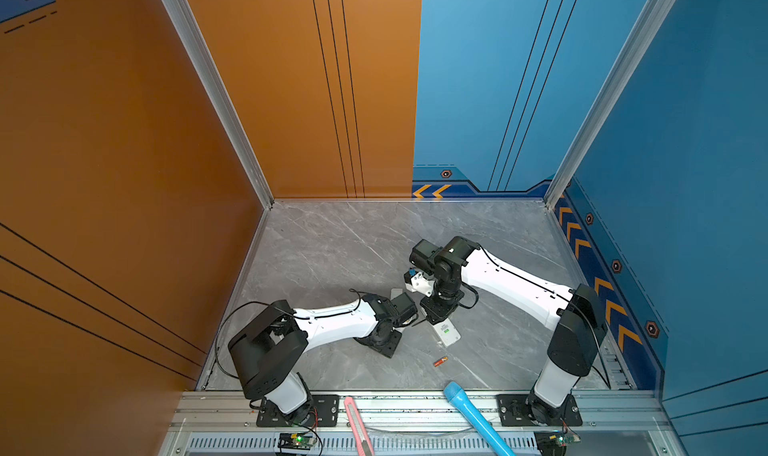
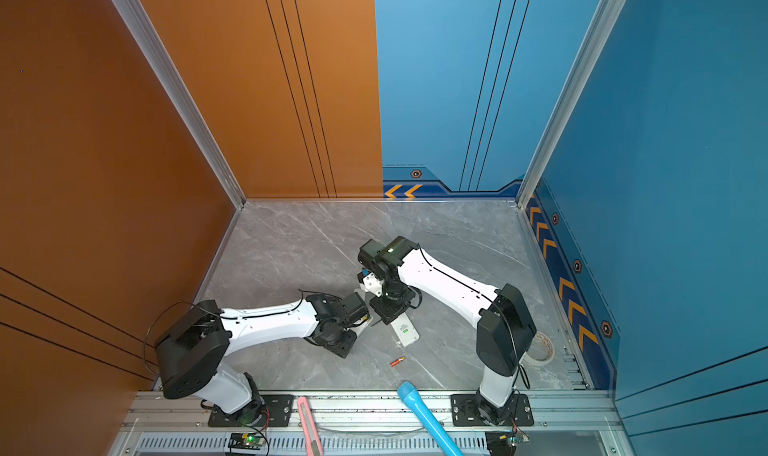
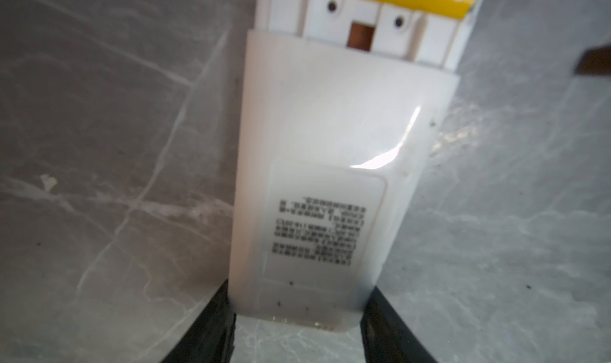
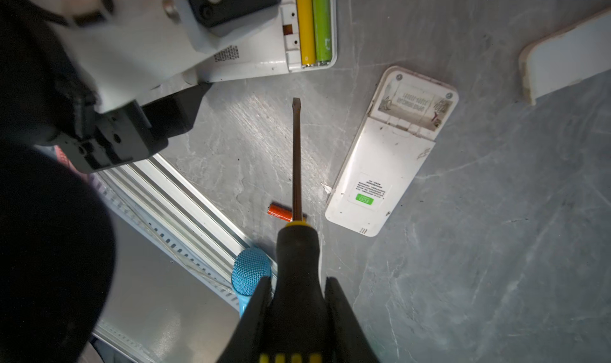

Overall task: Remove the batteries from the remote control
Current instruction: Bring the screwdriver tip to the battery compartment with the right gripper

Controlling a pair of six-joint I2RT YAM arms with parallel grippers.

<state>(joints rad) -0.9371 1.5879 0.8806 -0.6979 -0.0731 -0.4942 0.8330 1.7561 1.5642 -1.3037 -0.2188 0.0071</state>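
Pale label on the back of the white remote: several lines of black print, too blurred to read. Battery bay of this remote open, with 2 cells side by side inside: yellow battery and green battery, the green one along the remote's outer edge, with a small white mark, not legible. Left gripper roughly half spread, black fingers pressed against the 2 long sides of this remote at its label end. Remote toward the middle of the desk; resting on it or just above it, impossible to tell.

Second remote flat on the desk, back up, near the held one and closer to the front edge. White label with tiny print and a green patch with white letters, neither readable. Open bay showing only its printed floor, that print unclear too.

Red-orange battery loose on the desk close to the front edge, apart from both remotes.

Right gripper almost closed, clamped on the black-and-yellow handle of the screwdriver; flat tip toward the held remote, short of it.

Loose white cover on the desk. Blue microphone and pink utility knife across the metal rail along the front edge.
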